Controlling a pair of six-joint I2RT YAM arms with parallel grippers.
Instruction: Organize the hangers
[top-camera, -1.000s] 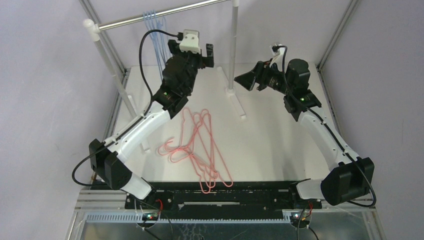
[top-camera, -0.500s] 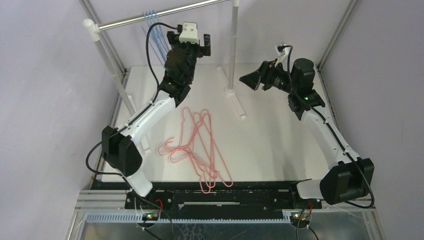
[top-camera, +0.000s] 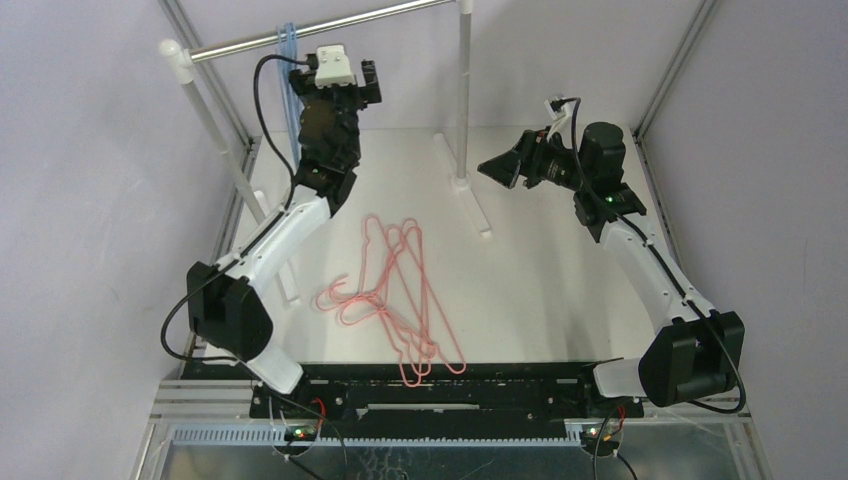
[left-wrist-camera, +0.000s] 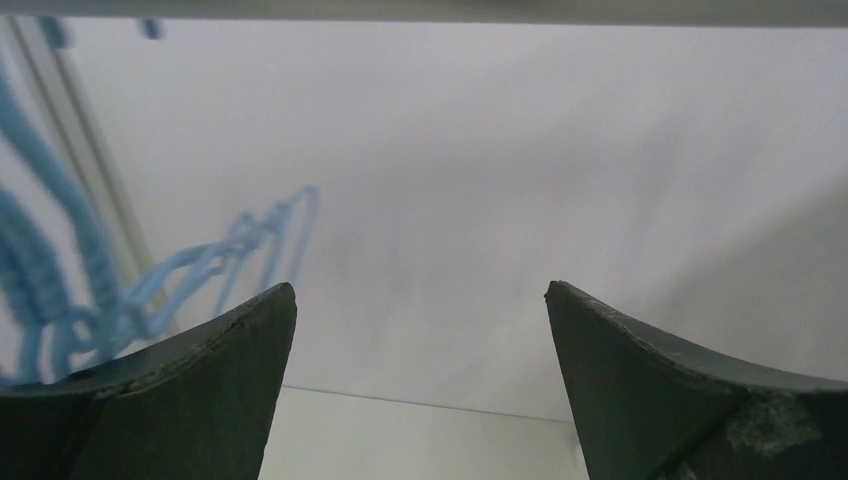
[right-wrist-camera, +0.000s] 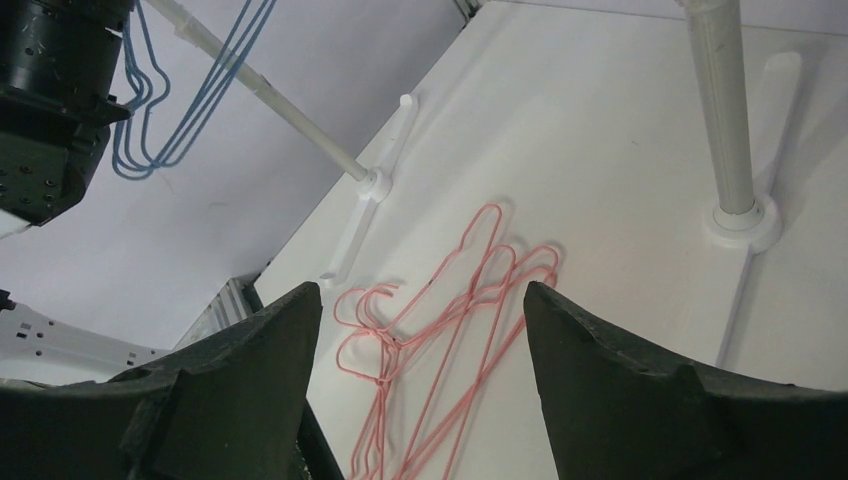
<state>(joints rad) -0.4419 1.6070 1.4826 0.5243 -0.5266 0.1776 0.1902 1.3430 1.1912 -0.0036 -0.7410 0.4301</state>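
Your left gripper (left-wrist-camera: 420, 288), jaws apart, sits beside blue hangers (left-wrist-camera: 35, 265) on the rail (top-camera: 240, 44); right gripper (right-wrist-camera: 420, 290), jaws likewise apart, overlooks pink hangers (top-camera: 395, 285).

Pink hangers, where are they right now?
Top view: the pink hangers lie piled on the table, left of centre, nearer the left arm.

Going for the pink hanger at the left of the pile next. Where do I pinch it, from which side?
Pinch its hook, which sticks out left of the other pink hangers. Come straight down from above, jaws straddling the wire: the hanger lies flat on the table, and its long sides cross the rest, so gripping there would likely drag them.
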